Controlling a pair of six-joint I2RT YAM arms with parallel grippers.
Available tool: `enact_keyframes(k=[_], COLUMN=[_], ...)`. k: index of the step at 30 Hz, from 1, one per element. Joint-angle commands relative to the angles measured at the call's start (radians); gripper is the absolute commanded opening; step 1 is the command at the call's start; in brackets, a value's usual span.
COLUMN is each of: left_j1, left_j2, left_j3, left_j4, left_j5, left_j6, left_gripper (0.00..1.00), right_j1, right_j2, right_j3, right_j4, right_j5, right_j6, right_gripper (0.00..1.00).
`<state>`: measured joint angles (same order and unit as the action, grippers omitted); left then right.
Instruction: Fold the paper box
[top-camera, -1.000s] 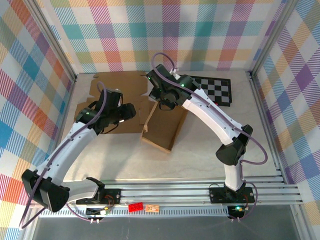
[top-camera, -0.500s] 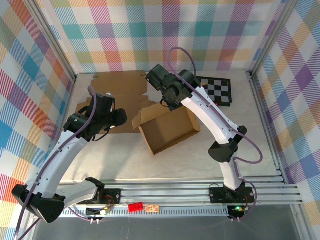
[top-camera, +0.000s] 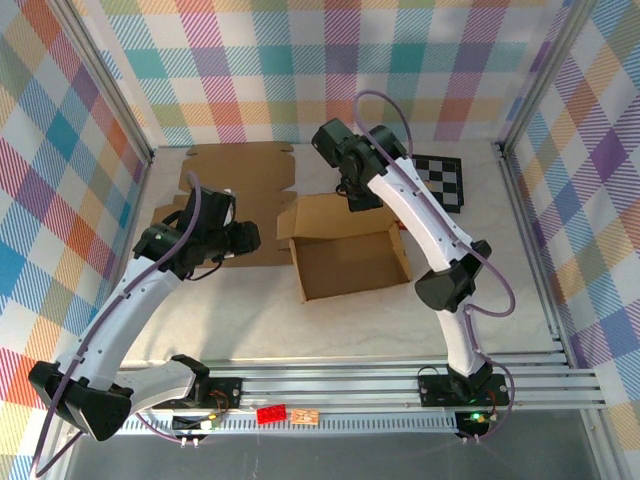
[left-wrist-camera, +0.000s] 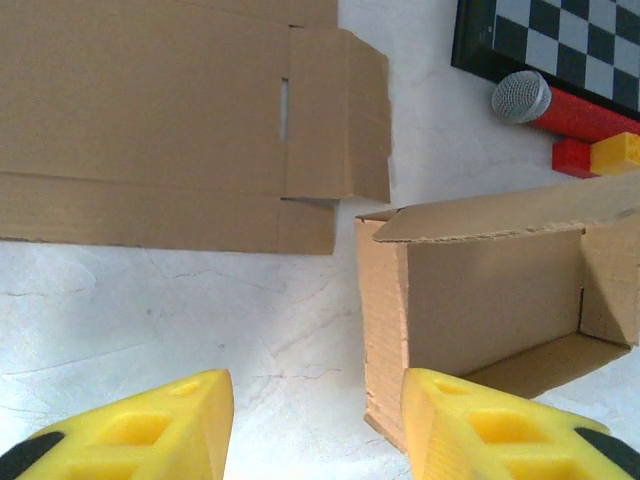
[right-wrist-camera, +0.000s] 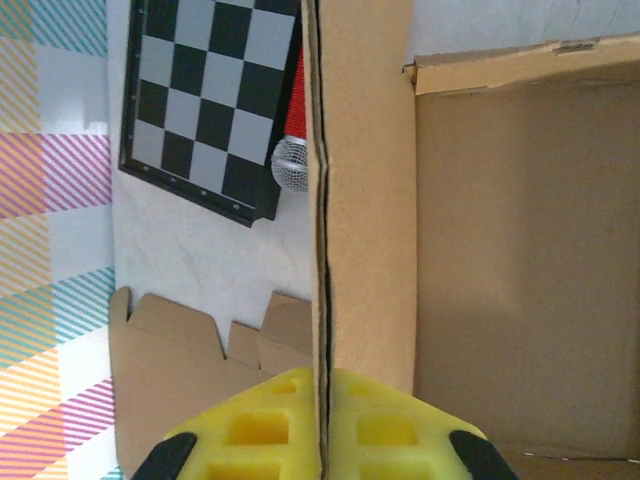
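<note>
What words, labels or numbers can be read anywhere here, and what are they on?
No text can be read anywhere.
Cardboard box: plain brown, no print.
Flat cardboard sheet: plain, no print.
Checkered board: squares only, no letters or numbers.
Small parts on the front rail: too small to tell whether they carry any marking.

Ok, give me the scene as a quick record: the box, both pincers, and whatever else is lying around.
box: partly erected, inside open to view from above
right pincer: shut on the box's back edge
left pincer: open, holding nothing, over bare table left of the box
flat cardboard: unfolded, back left
chessboard: back right, behind the box
microphone: red body, by the chessboard
bricks: red and yellow, beside the microphone
</note>
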<state>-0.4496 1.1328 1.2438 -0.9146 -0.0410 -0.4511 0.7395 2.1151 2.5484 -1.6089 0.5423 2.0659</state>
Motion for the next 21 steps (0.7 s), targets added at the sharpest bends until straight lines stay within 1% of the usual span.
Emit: enact_keyframes(k=[1, 4, 7, 8, 10, 13, 16, 18, 21], left_j1=[-0.004, -0.004, -0.004, -0.004, -0.004, -0.004, -0.004, -0.003, 0.007], left_j2=[0.008, 0.02, 0.042, 0.047, 0.059, 0.082, 0.105, 0.115, 0.13], left_j3=[-0.022, -0.033, -0.043, -0.044, -0.044, -0.041, -0.04, -0.04, -0.027], left_j4=[0.0, 0.013, 0.025, 0.028, 0.034, 0.04, 0.059, 0.08, 0.101], left_j5=[0.026, 0.04, 0.057, 0.064, 0.08, 0.093, 0.095, 0.088, 0.085], left_j6=[0.014, 0.018, 0.037, 0.046, 0.075, 0.128, 0.183, 0.217, 0.265], left_gripper=[0.47, 0.47, 0.49, 0.5, 0.52, 0.58, 0.6, 0.61, 0.62], right_j1=[-0.008, -0.018, -0.029, -0.032, -0.036, -0.036, -0.036, -0.037, -0.043], right_j2=[0.025, 0.03, 0.036, 0.038, 0.033, 0.009, -0.039, -0.079, -0.17], right_j3=[0.032, 0.011, 0.007, 0.009, 0.007, -0.008, -0.061, -0.103, -0.189], right_j4=[-0.171, -0.171, -0.171, -0.163, -0.132, -0.066, 0.01, 0.057, 0.202], right_j5=[-0.033, -0.044, -0.029, -0.023, 0.001, 0.023, 0.027, 0.031, 0.058], right_j6=[0.268, 0.292, 0.296, 0.279, 0.214, 0.075, -0.072, -0.175, -0.433], right_gripper=[0.0, 0.0, 0.0, 0.06, 0.25, 0.43, 0.54, 0.58, 0.65])
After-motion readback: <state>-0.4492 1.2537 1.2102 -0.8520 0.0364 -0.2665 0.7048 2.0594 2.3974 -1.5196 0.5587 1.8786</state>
